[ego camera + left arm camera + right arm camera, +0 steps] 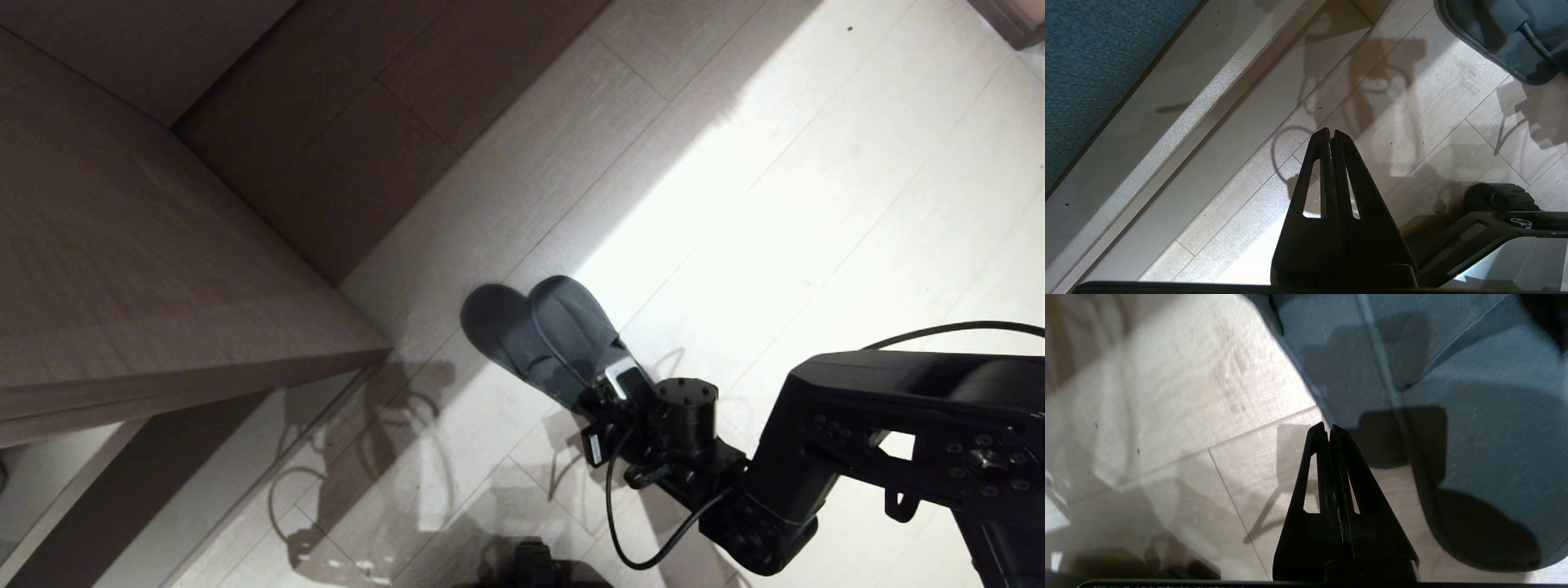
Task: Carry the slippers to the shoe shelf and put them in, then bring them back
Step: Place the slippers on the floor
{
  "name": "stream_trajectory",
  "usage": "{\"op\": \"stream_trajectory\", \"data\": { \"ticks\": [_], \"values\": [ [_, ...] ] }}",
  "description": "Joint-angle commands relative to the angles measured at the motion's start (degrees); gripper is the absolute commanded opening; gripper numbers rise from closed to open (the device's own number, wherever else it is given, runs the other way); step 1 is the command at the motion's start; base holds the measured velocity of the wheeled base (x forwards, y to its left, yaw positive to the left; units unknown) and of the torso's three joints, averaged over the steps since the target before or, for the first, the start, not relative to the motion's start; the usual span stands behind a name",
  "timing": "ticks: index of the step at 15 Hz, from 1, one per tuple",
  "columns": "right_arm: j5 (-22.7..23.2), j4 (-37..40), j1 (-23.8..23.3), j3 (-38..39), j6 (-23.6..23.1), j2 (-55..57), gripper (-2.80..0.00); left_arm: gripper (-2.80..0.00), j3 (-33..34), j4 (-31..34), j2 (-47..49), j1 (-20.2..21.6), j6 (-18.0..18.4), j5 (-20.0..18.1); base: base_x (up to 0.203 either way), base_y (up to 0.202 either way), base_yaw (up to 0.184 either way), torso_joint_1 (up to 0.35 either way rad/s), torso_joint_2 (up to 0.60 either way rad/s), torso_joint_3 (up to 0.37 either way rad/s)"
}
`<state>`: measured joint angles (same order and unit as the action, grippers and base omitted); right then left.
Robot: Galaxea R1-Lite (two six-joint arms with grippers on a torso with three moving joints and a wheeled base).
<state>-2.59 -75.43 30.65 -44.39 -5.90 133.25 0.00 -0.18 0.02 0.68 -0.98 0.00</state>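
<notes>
the right claw (608,400) is at the heel end of the slippers (539,335), which lie side by side on the pale floor (816,204) near the corner of the wood-laminate unit (147,269). left wrist view: the left claw (1331,134) is pressed together, empty, with the slippers (1502,36) beyond it. right wrist view: the right claw (1327,430) is closed on nothing, just beside the slippers (1474,416).

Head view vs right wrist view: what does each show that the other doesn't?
Head only: both slippers whole, side by side and overlapping on the floor, the wooden unit to their left, and the right arm reaching to their heel end.

Right wrist only: the right gripper shut with nothing between its fingers, tips beside the slipper edge.

Both: the grey slipper cloth and the pale floor planks.
</notes>
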Motion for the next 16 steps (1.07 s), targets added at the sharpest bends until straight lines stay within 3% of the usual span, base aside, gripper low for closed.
{"op": "stream_trajectory", "data": {
  "ticks": [1, 3, 9, 16],
  "values": [
    [0.14, 0.9, 0.09, -0.97, -0.58, -1.79, -2.8, -2.8, 0.0, 0.0, -0.02, 0.02, 0.01, 0.0, 0.0, 0.0, 0.0, 0.0, 0.0, 0.0],
    [0.09, 4.21, 1.67, -1.42, -1.56, -2.6, -2.8, -2.8, 0.0, 0.0, 0.05, 0.02, 0.01, 0.0, 0.0, 0.0, 0.0, 0.0, 0.0, 0.0],
    [-2.33, 3.71, 2.31, -2.2, -2.01, -0.44, -2.8, -2.8, 0.0, 0.0, -0.02, 0.02, 0.01, 0.0, 0.0, 0.0, 0.0, 0.0, 0.0, 0.0],
    [-4.15, 2.59, -1.23, -2.61, -2.55, 3.23, -2.8, -2.8, 0.0, 0.0, -0.02, 0.02, 0.01, 0.0, 0.0, 0.0, 0.0, 0.0, 0.0, 0.0]
  ]
}}
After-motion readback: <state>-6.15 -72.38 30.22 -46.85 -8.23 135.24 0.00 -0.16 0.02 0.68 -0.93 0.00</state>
